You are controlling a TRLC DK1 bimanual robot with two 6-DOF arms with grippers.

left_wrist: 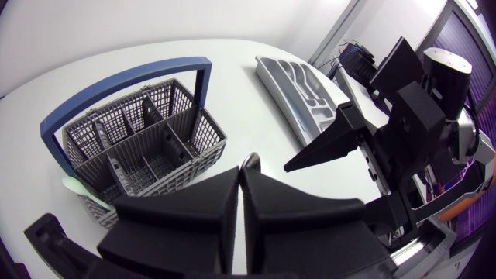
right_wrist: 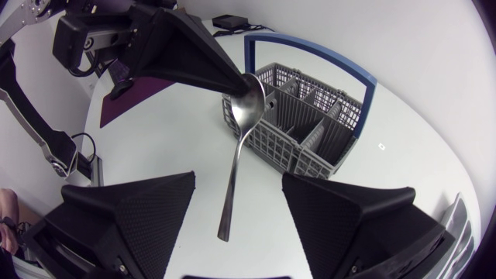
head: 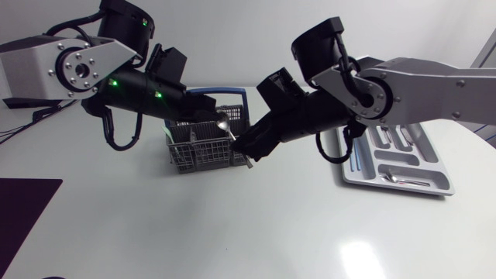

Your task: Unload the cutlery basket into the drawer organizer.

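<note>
My left gripper [head: 212, 116] is shut on the bowl of a silver spoon [head: 225, 125] and holds it just above the grey mesh cutlery basket [head: 203, 149] with its blue handle. The spoon [right_wrist: 236, 155] hangs handle-down from the left gripper's fingertips [right_wrist: 232, 79]. Either side of that handle stands my right gripper [right_wrist: 238, 184], open, with neither finger touching it. In the left wrist view only the spoon's bowl tip [left_wrist: 249, 161] shows above the shut left gripper [left_wrist: 242, 177], and a right finger [left_wrist: 333, 144] stands just ahead. The grey drawer organizer [head: 434, 167] lies at the right.
The basket [right_wrist: 310, 124] holds a pale green item at its left end. The organizer [left_wrist: 298, 85] holds a few pieces of cutlery in its slots. A dark mat [head: 19, 209] lies at the table's left front edge. Bare white table spreads in front of the basket.
</note>
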